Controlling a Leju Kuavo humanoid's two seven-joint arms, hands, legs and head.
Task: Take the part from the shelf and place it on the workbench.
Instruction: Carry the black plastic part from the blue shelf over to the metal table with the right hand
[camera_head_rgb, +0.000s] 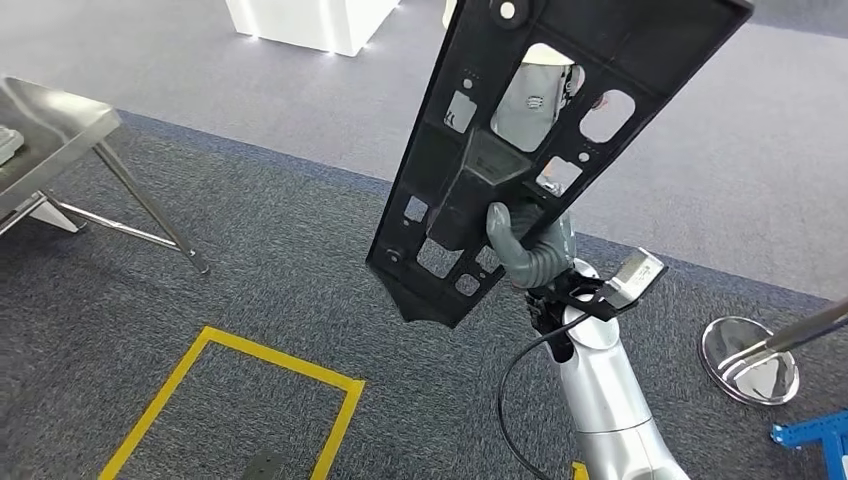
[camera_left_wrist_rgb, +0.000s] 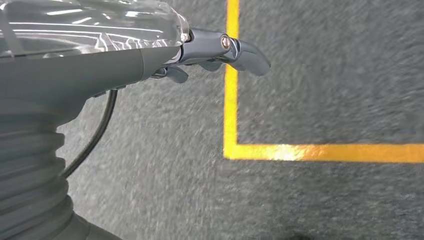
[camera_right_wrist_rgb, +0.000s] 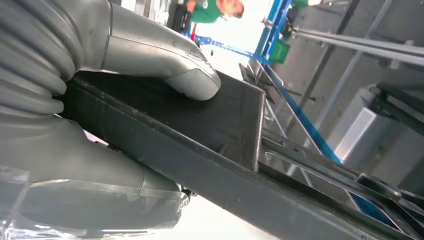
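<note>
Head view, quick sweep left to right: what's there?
Steel table → yellow floor square → black part in the right robot hand → round chrome base → blue frame.

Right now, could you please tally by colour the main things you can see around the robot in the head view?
Black: 1, the part gripped by the right hand
Silver: 2, the metal table and the round stand base
Yellow: 1, the taped floor outline
Blue: 1, the frame piece
Total: 5
</note>
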